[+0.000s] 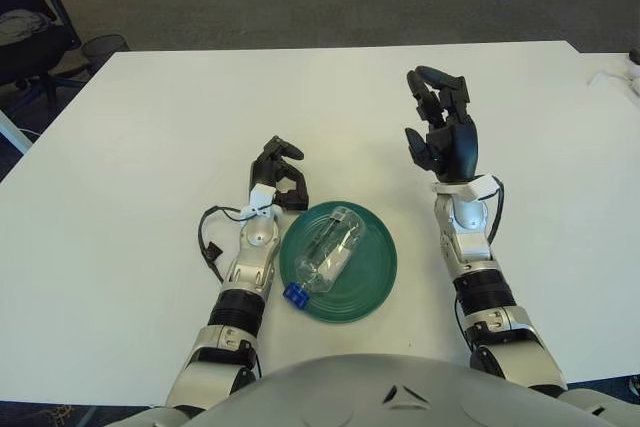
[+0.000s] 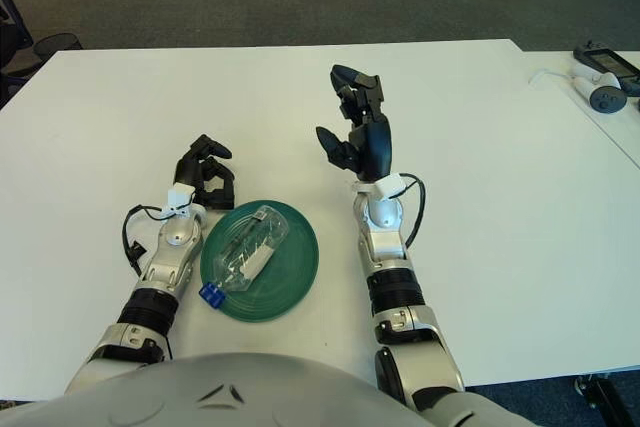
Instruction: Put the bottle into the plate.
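A clear plastic bottle (image 1: 328, 248) with a blue cap lies on its side in the green plate (image 1: 372, 283) near the table's front edge. The cap end pokes over the plate's front left rim. My left hand (image 1: 279, 176) shows just left of the plate's back rim, fingers curled, holding nothing. My right hand (image 1: 443, 125) is raised above the table to the right of the plate and behind it, fingers spread and empty.
The white table (image 1: 150, 127) spreads wide around the plate. An office chair (image 1: 30, 27) stands off the far left corner. A small white device with a cable (image 2: 600, 82) lies on a neighbouring table at far right.
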Available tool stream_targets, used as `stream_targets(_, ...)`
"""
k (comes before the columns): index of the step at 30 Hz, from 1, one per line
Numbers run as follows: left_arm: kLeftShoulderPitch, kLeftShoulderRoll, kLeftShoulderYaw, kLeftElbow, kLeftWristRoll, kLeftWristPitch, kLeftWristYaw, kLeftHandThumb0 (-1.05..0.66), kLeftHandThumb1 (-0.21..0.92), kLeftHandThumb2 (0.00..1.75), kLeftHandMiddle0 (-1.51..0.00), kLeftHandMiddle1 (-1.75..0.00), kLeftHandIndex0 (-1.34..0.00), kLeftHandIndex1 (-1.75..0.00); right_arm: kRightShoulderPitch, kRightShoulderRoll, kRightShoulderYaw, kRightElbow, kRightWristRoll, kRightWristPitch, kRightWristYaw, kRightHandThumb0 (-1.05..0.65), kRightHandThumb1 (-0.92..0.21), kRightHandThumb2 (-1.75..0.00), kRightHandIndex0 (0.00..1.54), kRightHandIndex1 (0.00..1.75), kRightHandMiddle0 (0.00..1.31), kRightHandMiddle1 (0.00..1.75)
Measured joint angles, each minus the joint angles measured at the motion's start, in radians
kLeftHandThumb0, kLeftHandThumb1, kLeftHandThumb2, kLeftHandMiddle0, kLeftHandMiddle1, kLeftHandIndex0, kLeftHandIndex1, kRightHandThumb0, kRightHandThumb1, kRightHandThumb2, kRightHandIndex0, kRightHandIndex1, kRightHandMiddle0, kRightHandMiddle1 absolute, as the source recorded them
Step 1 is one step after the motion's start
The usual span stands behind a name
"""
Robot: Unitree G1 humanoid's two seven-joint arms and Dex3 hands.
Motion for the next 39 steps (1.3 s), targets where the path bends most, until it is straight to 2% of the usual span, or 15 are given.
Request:
stream_targets(5, 0.001, 0.001, 0.000, -0.001, 0.001, -0.001, 0.000, 0.00, -0.08, 1.75, -0.90, -1.70, -0.70, -1.75, 0.000, 0.005, -0.003, -0.001, -0.004, 0.005, 0.000, -0.78, -0.91, -0.28, 0.33, 0.06, 0.00, 0.98)
stream_targets(6, 0.001, 0.002, -0.001, -0.001, 0.001, -0.001, 0.000, 0.00, -0.08, 1.75, -0.90, -1.70, -0.70, -1.75, 0.002, 0.005, -0.004, 0.000, -0.005, 0.009, -0.001, -0.74, -0.84, -0.39, 0.33, 0.13, 0.00, 1.02)
stream_targets(7, 0.000, 0.001, -0.002, -0.001, 0.002, -0.001, 0.000, 0.00, -0.08, 1.75, -0.90, -1.70, -0.70, -1.75, 0.010, 0.002, -0.010, 0.003, -0.015, 0.033, -0.005, -0.66, -0.60, -0.75, 0.18, 0.54, 0.00, 1.11)
stream_targets(8, 0.000, 0.000, -0.003, -0.001, 0.002, 0.000, -0.001, 0.00, -0.08, 1.75, -0.90, -1.70, -0.70, -1.75, 0.023, -0.006, -0.016, 0.009, -0.027, 0.061, -0.011, -0.65, -0.55, -0.83, 0.15, 0.63, 0.00, 1.13)
stream_targets(10, 0.000, 0.000, -0.005, -0.001, 0.002, 0.000, -0.003, 0.00, -0.08, 1.75, -0.91, -1.68, -0.70, -1.75, 0.044, -0.026, -0.026, 0.030, -0.044, 0.113, -0.019, -0.52, -0.53, -0.83, 0.15, 0.77, 0.00, 1.12)
stream_targets(15, 0.003, 0.002, -0.006, -0.004, -0.002, 0.000, -0.011, 0.00, -0.09, 1.75, -0.92, -1.67, -0.70, -1.75, 0.122, -0.069, -0.072, 0.152, -0.056, 0.306, -0.049, -0.40, -0.51, -0.85, 0.17, 0.91, 0.00, 1.15)
stream_targets(16, 0.005, 0.003, -0.004, -0.006, -0.003, 0.001, -0.012, 0.00, -0.09, 1.75, -0.92, -1.67, -0.70, -1.75, 0.142, -0.074, -0.082, 0.158, -0.056, 0.317, -0.055, -0.39, -0.51, -0.86, 0.16, 0.94, 0.00, 1.16)
stream_targets(23, 0.013, 0.013, 0.000, -0.014, -0.004, 0.011, -0.013, 0.00, -0.09, 1.75, -0.92, -1.67, -0.70, -1.75, 0.155, -0.107, -0.122, 0.156, -0.056, 0.353, -0.073, -0.41, -0.51, -0.86, 0.15, 0.97, 0.00, 1.16)
stream_targets(39, 0.015, 0.013, -0.005, -0.020, 0.003, 0.011, -0.012, 0.00, -0.08, 1.75, -0.91, -1.68, -0.70, -1.75, 0.162, -0.075, -0.095, 0.125, -0.078, 0.368, -0.068, -0.44, -0.50, -0.85, 0.15, 0.94, 0.00, 1.11)
